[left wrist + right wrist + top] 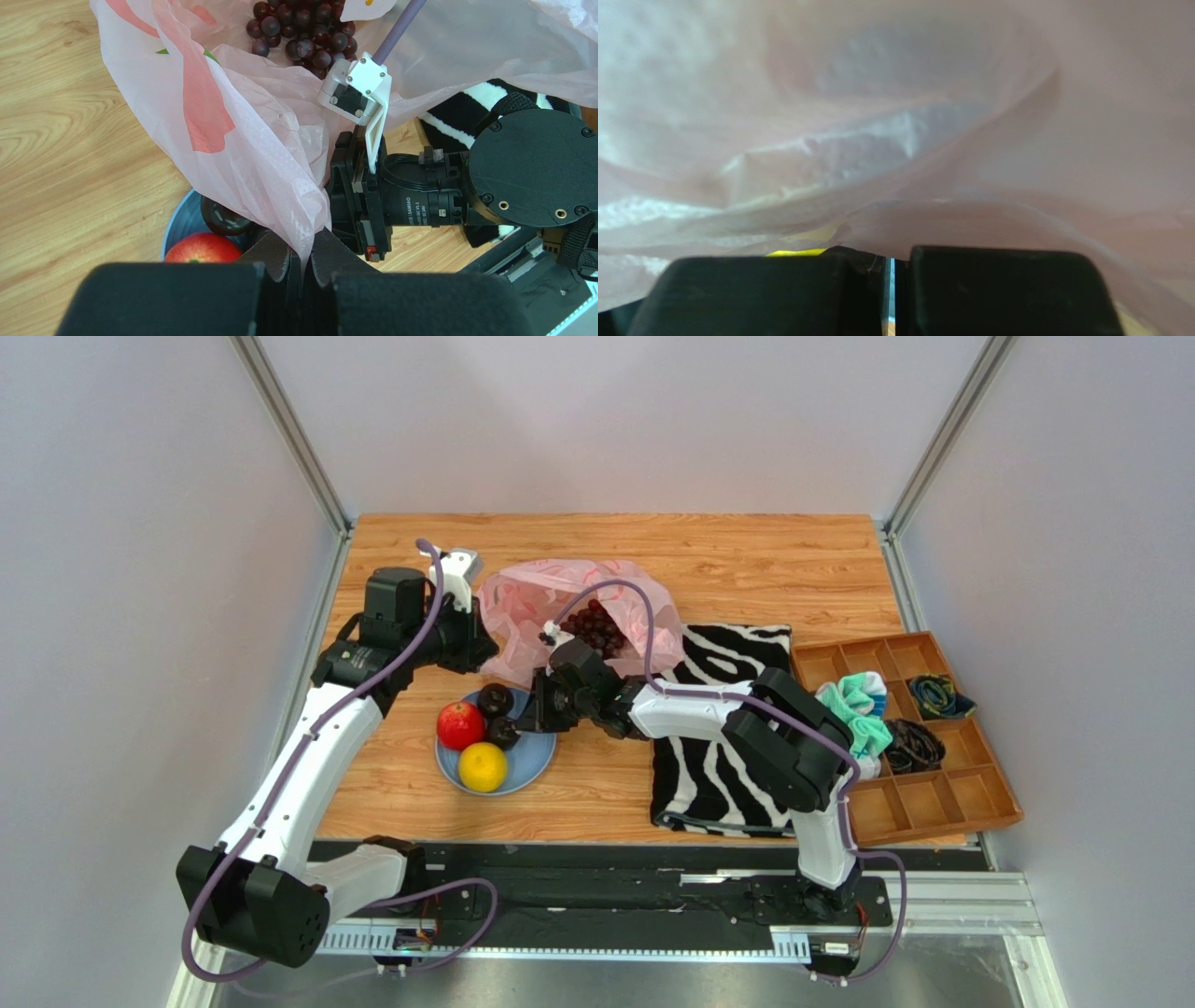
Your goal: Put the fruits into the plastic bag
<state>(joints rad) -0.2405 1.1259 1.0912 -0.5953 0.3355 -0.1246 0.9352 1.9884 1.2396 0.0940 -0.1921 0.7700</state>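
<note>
Left wrist view: the left gripper (307, 260) has its fingers pressed together on a fold of the plastic bag (231, 133). It holds the film up off the table, a hold that serves to keep the near-left rim raised so the mouth does not collapse.

Right wrist view: the right gripper (889, 269) is closed, with only a thin slit between the fingers. Pink film fills the view and reaches the fingertips, but the fingers are down at a dark plum on the plate. The likely purpose is to pick the plum from the plate for the bag.

Top external view: the bag lies at the middle of the table, mouth toward the arms. The grape bunch (596, 626) is already inside. The red apple (459, 724), the citrus (483, 766) and two dark plums (494, 702) sit on the blue plate (540, 753), just in front of the mouth. The short path from plate to bag favours transfer, but the left gripper is occupied with film.
</note>
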